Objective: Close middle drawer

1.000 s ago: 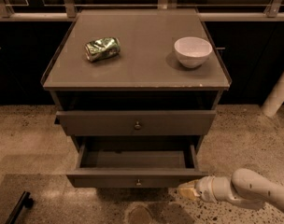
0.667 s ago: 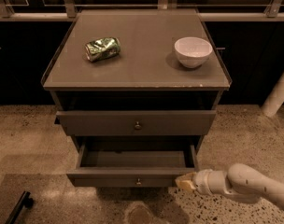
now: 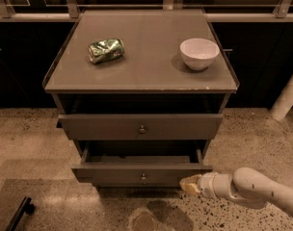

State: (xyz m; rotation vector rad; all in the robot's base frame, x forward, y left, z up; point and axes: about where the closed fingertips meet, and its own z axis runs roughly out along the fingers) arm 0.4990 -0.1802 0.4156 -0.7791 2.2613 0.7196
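- Middle drawer: pulled open, its shallow front standing well forward of the drawer above, with a small round knob at its centre.
- Claw: low at the right end of the middle drawer's front, against or just beside it; it is clenched.
- Arm: white, entering from the lower right.
- Upper drawer: taller front, slightly out.
- Counter: crushed green can at left and white bowl at right, well apart.
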